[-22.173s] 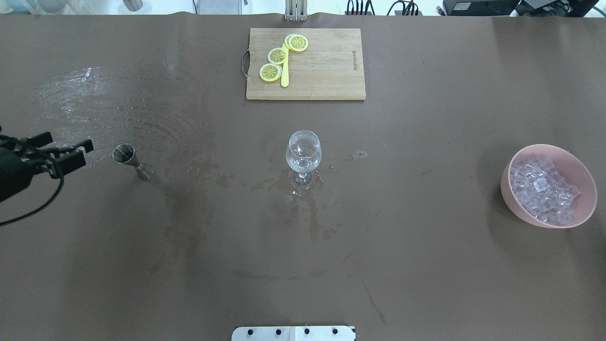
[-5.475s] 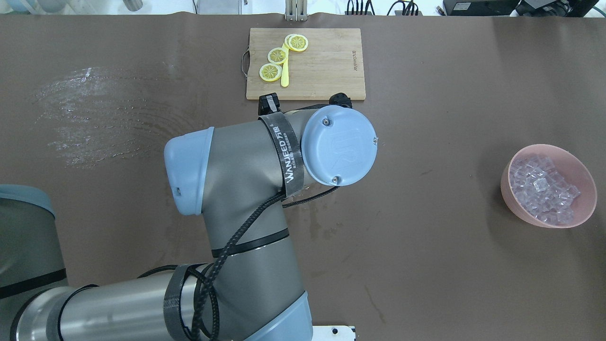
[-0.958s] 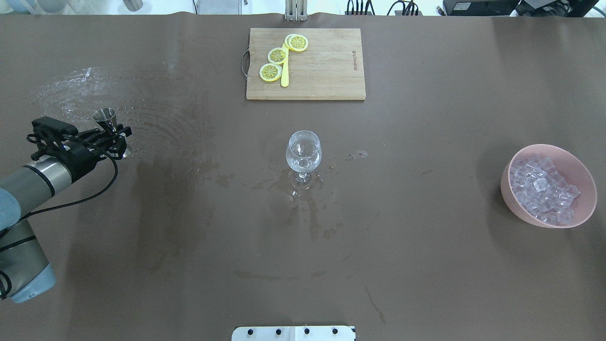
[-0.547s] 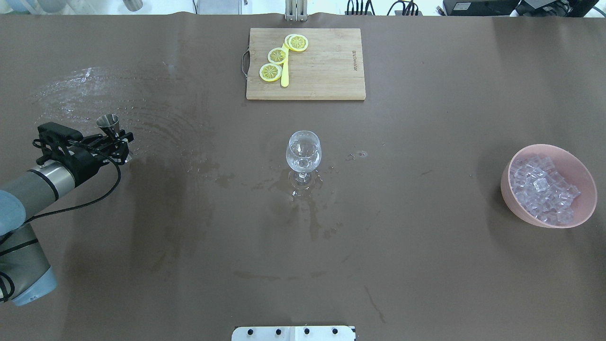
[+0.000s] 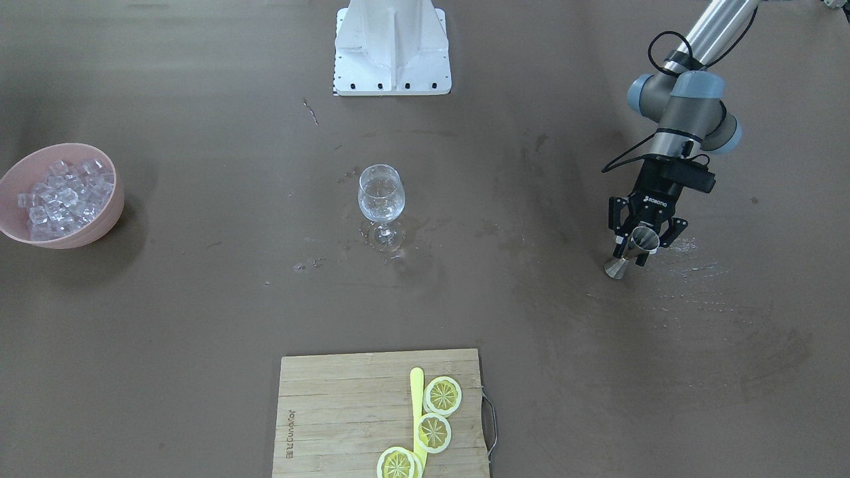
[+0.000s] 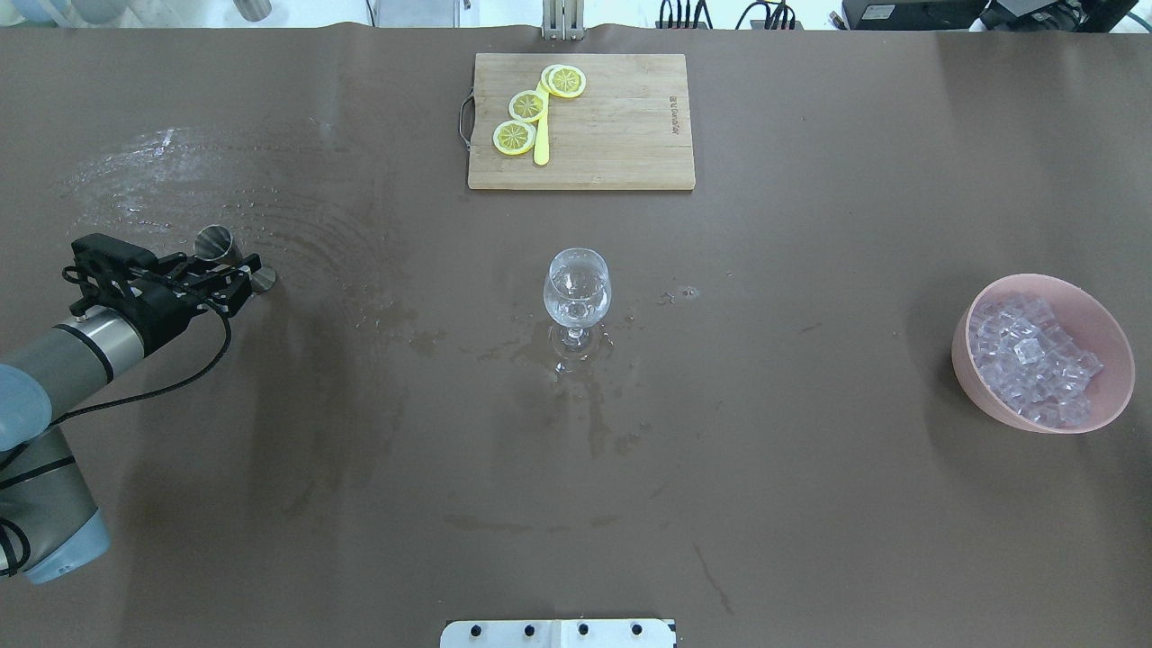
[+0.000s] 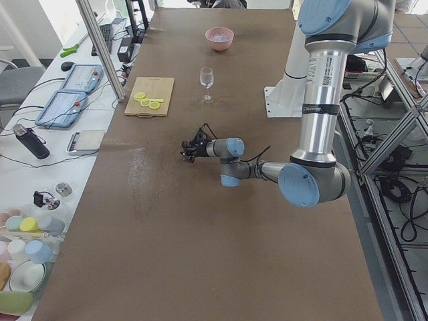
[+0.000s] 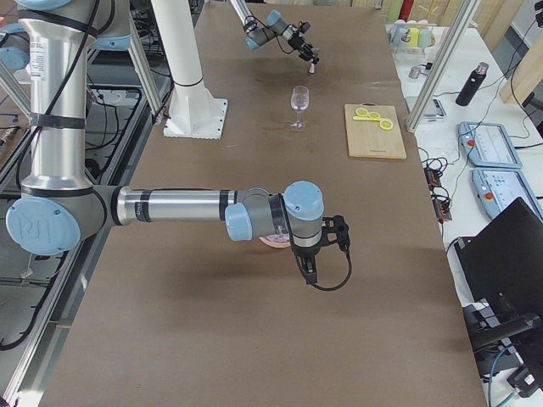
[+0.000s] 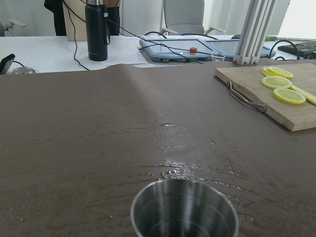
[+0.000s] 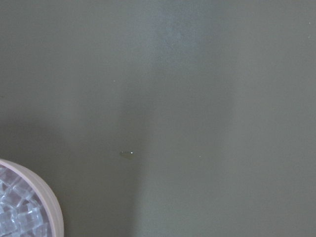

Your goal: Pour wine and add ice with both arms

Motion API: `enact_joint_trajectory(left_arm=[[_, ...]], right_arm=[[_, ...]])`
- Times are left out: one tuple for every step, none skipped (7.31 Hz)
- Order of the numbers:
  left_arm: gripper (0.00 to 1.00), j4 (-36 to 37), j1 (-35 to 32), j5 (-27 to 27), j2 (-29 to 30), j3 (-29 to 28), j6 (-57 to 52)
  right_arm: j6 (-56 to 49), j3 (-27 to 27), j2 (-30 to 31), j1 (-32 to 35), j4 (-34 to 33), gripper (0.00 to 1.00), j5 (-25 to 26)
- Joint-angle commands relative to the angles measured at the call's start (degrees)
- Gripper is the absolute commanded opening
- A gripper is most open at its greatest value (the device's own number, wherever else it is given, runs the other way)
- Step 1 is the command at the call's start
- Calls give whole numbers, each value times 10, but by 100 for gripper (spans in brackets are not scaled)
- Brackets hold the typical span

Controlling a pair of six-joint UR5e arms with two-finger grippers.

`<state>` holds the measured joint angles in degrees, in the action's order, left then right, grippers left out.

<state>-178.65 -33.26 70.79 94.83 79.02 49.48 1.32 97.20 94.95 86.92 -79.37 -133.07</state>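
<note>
Overhead exterior view, left end of the table [image 6: 810, 522]: left gripper [image 6: 243, 275] low over the surface, jaws drawn narrow on the waist of a steel measuring cup [image 6: 215, 242]. Cup upright, open mouth facing up, lower end down by the table; touching or just clear, cannot tell. Wet streaks [image 6: 162, 171] on the surface just beyond it. Left wrist view filled at the bottom by the cup's open mouth.

Ice [image 6: 1030, 358] heaped in a pink bowl [image 6: 976, 391] at the right end, well apart from the cup. Stemmed glass [image 6: 577, 290] upright at the table's middle, between cup and bowl. Wooden board [image 6: 621, 135] at the far edge, lemon slices [image 6: 515, 137] on its left part.

Right gripper [image 8: 310, 270] seen only from the right end, hanging above the table beside the bowl; wide or narrow, cannot tell. Right wrist view: bare table, plus a sliver of the bowl with ice at the lower left corner.
</note>
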Motion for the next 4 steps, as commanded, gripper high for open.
enact_joint_trajectory(left_arm=[[69,-1,4,-3,0,0,0],[85,-1,4,-3,0,0,0],[97,-3,4,-3,0,1,-3],[98,-13,3,-2,-1,2,-25]], right_arm=[[0,0,0,0,0,100,0],[1,0,0,0,0,100,0],[0,0,0,0,0,100,0],[0,0,0,0,0,100,0]])
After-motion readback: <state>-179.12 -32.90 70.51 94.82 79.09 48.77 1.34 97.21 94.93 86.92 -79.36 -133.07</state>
